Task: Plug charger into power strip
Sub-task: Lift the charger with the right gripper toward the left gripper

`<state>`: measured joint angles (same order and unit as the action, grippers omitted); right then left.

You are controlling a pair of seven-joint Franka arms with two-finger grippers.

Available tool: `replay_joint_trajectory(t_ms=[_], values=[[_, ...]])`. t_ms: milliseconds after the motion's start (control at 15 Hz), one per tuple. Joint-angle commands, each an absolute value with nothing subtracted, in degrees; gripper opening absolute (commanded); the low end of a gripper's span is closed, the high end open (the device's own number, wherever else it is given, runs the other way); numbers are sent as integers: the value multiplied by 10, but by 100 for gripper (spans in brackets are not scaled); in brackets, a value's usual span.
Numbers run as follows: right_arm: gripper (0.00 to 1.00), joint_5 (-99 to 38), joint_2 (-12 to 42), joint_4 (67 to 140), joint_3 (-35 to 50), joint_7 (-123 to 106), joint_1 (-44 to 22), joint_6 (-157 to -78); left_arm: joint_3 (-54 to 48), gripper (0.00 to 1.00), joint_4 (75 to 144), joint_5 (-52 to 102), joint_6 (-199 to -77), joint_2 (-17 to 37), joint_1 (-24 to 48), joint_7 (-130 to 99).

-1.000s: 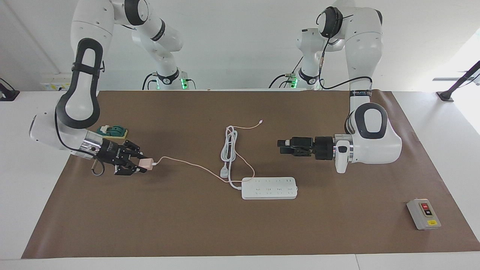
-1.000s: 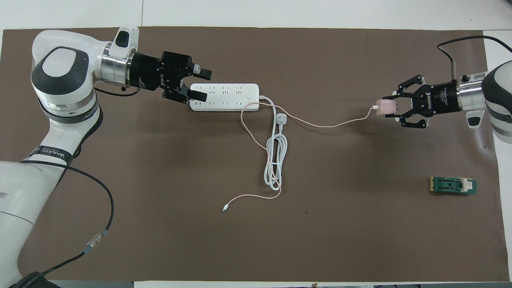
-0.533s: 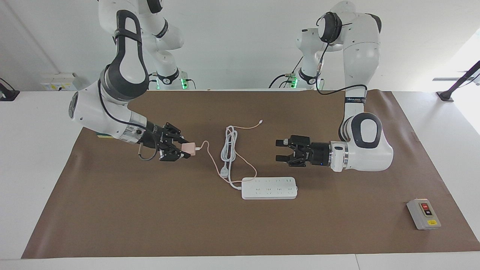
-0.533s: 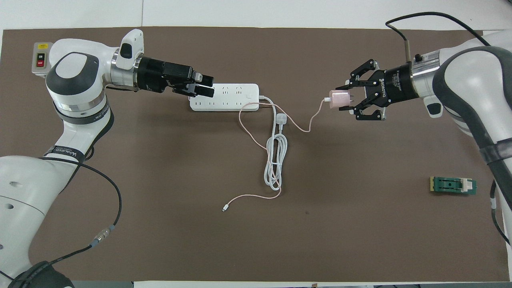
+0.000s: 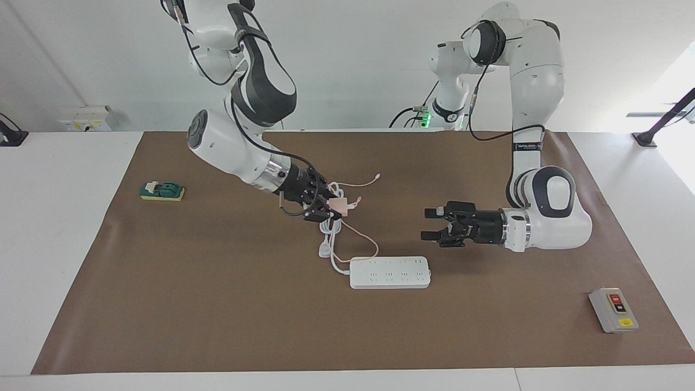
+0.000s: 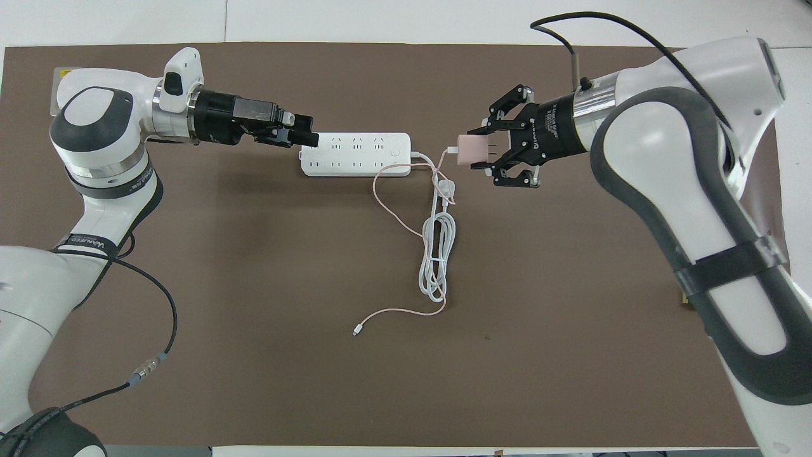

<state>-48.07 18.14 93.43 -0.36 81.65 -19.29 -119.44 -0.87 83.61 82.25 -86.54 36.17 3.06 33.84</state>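
Charger (image 6: 470, 151) sits clamped in the right gripper (image 5: 329, 209), jaws closed on its pink body — held aloft over the coiled white cord (image 5: 332, 214), pink cable trailing down. Power strip (image 5: 390, 272) lies flat on the desk (image 5: 217, 315). Left gripper (image 5: 435, 224) hovers beside the strip's end — jaws spread wide, holding nothing.

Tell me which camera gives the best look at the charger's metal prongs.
The overhead view. There the charger is seen flat on, with its prongs pointing into the right gripper that grips it. In the facing view the charger is only a small pink block against the coiled white cord, prongs hidden.
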Motion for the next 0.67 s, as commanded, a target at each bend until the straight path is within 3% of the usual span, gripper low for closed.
replay_joint_trajectory(t_ms=[0, 600], values=[[0, -514, 191, 925, -5, 822, -213, -1219, -11, 100, 831, 853, -856, 380, 29, 335], [0, -505, 293, 803, -6, 880, -282, -1262, -10, 100, 834, 853, -811, 379, 6, 269]])
